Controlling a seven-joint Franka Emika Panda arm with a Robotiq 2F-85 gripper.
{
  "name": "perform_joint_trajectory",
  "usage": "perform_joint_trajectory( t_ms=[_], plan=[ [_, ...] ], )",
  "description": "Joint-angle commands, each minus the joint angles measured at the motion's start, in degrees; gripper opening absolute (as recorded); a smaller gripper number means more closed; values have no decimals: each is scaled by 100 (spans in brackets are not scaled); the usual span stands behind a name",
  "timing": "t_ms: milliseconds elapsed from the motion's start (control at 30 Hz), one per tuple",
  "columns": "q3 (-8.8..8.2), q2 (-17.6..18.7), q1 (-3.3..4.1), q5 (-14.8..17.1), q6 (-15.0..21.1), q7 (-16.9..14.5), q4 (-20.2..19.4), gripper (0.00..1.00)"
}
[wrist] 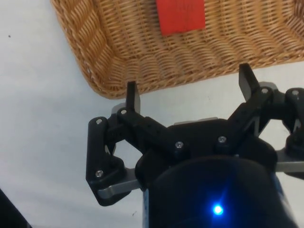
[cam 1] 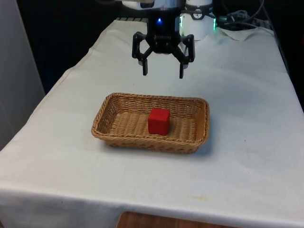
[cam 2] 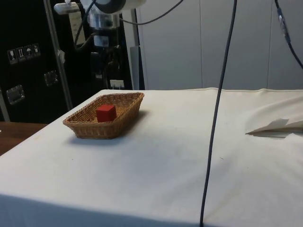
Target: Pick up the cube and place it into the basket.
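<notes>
A: So, where does the cube [cam 1: 158, 121] lie from the gripper [cam 1: 163, 70]?

B: In the front view the gripper hangs at upper centre of the frame, well above the cloth, and the red cube sits lower, near the frame's middle, almost straight below it in the picture. It rests on the floor of the wicker basket [cam 1: 111, 101], a little toward the front view's right of the basket's centre.

A: Is anything between the fingers?

B: No. The jaws stand wide apart and hold nothing. In the wrist view the two fingertips [wrist: 132, 94] frame the basket's near rim, with the cube [wrist: 181, 15] beyond that rim at the upper edge of the frame.

A: And the side view?

B: There the cube [cam 2: 106, 113] lies inside the basket [cam 2: 85, 129] at left of the frame, with the arm above and behind it at upper left.

A: So the cube is apart from the gripper?

B: Well apart, and upright. I judge the placing done: the cube is already in the basket, and the only move left is for the gripper to draw clear, away from the rim.
</notes>
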Motion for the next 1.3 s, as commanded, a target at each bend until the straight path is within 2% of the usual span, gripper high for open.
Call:
perform_joint_trajectory(
  t_ms=[0,133,167,200,400,433,467,500,667,700,733,1000,1033,1067,1267],
  plan=[
    [-34,-80,46,-74,126,57,-115,100],
    [-29,-223,63,-115,235,69,-298,100],
    [6,-178,23,-57,149,17,-235,100],
    [-29,-258,69,-126,258,69,-344,100],
    [-29,-504,109,-189,458,80,-670,100],
    [-29,-544,109,-201,487,80,-722,100],
    [6,-510,74,-132,401,17,-670,100],
    [-29,-584,115,-212,510,80,-768,100],
    [-23,-785,143,-264,688,86,-1043,100],
    [11,-733,103,-178,590,17,-963,100],
    [-17,-825,149,-275,710,86,-1089,100],
    [0,-1106,172,-344,940,86,-1467,100],
    [34,-1094,143,-269,871,17,-1438,100],
    [11,-1163,178,-361,974,86,-1536,100],
    [34,-1335,172,-401,997,52,-1684,100]
  ],
)
